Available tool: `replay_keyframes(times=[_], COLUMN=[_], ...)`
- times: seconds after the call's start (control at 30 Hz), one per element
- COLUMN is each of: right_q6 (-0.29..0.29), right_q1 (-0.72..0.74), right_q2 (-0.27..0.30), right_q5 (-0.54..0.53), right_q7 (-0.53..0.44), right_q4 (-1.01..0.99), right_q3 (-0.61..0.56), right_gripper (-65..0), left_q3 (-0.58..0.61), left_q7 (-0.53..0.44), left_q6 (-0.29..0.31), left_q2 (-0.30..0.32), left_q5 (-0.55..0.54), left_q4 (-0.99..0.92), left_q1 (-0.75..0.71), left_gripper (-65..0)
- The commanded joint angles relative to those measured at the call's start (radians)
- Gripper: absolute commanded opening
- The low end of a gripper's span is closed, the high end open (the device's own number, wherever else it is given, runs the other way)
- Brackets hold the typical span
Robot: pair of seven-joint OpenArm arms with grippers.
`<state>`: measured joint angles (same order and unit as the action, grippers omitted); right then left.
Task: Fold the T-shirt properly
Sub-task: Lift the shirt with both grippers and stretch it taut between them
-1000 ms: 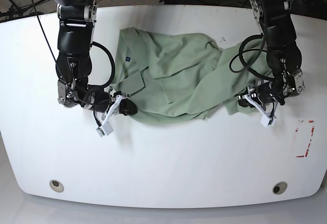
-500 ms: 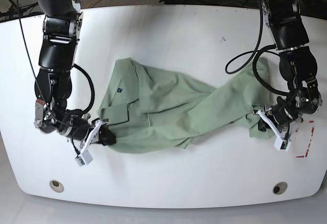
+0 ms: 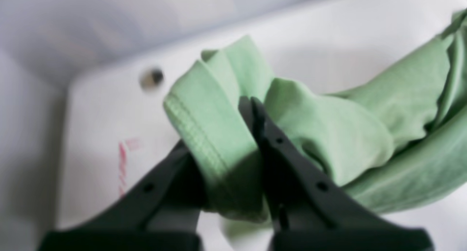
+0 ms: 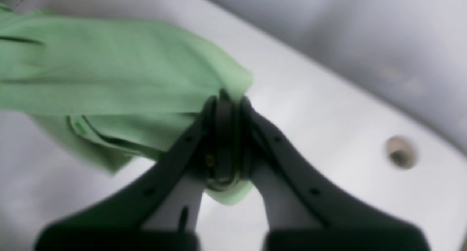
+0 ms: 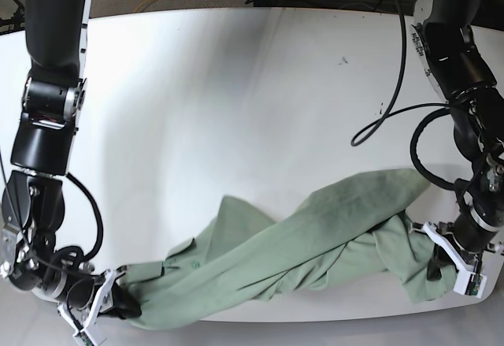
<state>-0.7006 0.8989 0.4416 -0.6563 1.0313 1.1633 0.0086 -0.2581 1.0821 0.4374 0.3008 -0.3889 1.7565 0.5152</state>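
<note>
The white surface fills the base view, bare over most of its far and middle part. The T-shirt hangs in the air as a long twisted band, stretched between the two arms, with the collar and placket end toward that view's left and a bunched hem end toward its right. A second ago it lay spread near the far side of the surface, and half a second ago across the middle; both arms have since risen and moved toward the near edge with it. The small dark label seen on it earlier cannot be made out now, and no writing can be read on the cloth. The left gripper is closed on a stitched hem fold of the T-shirt, cloth pinched between its black fingers. The right gripper is likewise clamped on an edge of the T-shirt, with a little cloth showing below the tips. Beside the left gripper a red marking is on the surface, too blurred to read, and a round hole sits near each near corner
</note>
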Motion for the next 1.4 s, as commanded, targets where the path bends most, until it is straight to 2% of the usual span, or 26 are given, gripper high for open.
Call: replay_keyframes(times=[0.0, 0.13, 0.3, 0.5, 0.77, 1.03, 1.17, 1.37], right_q6=[0.002, 0.002, 0.002, 0.002, 0.002, 0.002, 0.002, 0.002], right_q1=[0.093, 0.193, 0.273, 0.265, 0.068, -0.218, -0.376, -0.579], right_q2=[0.038, 0.047, 0.076, 0.076, 0.075, 0.066, 0.047, 0.035], right_q5=[-0.009, -0.007, -0.016, -0.016, -0.018, -0.020, -0.066, -0.082], right_q7=[-0.015, 0.010, 0.031, 0.063, 0.068, 0.068, 0.068, 0.068], right_q4=[0.016, 0.016, 0.017, 0.024, 0.105, 0.226, 0.274, 0.353], right_q3=[-0.009, -0.026, -0.057, -0.051, 0.060, 0.153, 0.218, 0.281], right_gripper=[-65.0, -65.0, -65.0, -65.0, -65.0, -65.0, -65.0, -65.0], left_q3=[-0.004, -0.016, -0.070, -0.093, -0.097, -0.145, -0.191, -0.218], left_q7=[-0.021, -0.013, -0.001, 0.002, 0.002, 0.002, 0.002, 0.002], left_q6=[-0.004, -0.004, -0.004, -0.004, -0.004, -0.002, -0.001, -0.001], left_q2=[0.050, 0.061, 0.107, 0.122, 0.123, 0.117, 0.091, 0.090], left_q5=[-0.003, -0.002, -0.002, -0.006, -0.008, -0.012, -0.012, -0.012], left_q4=[0.044, 0.081, 0.085, 0.041, 0.039, 0.044, 0.044, 0.046], left_q1=[0.067, 0.098, 0.170, 0.190, 0.110, -0.080, -0.186, -0.352], left_gripper=[-65.0, -65.0, -65.0, -65.0, -65.0, -65.0, -65.0, -65.0])
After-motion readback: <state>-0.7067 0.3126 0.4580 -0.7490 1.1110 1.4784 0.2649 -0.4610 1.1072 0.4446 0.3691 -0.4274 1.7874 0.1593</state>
